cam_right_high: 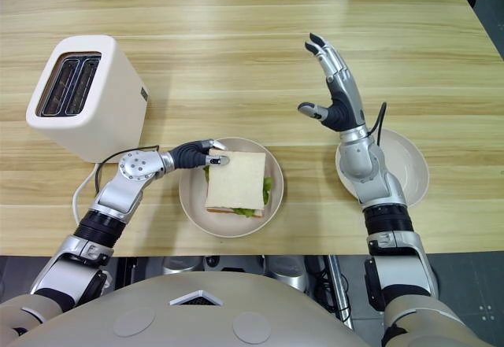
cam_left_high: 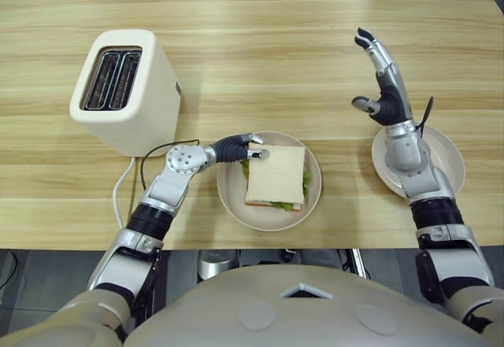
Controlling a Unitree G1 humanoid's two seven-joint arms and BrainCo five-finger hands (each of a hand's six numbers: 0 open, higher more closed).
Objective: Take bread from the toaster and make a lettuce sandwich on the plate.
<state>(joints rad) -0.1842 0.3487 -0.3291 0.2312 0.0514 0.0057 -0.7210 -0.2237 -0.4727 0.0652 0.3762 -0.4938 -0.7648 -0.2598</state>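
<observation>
Between left hand (cam_left_high: 230, 149) fingers (cam_left_high: 257, 154), sandwich (cam_left_high: 277, 175) corner

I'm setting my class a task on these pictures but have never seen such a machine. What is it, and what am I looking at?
It is a humanoid robot with two arms. Both pictures come from a two-eyed camera on its head, looking down, so they show one scene. On the wooden table are a white toaster, a plate carrying a lettuce sandwich, and a second plate. The left robot hand touches the sandwich's corner; whether it grips is unclear. The right robot hand is raised open, holding nothing.
</observation>
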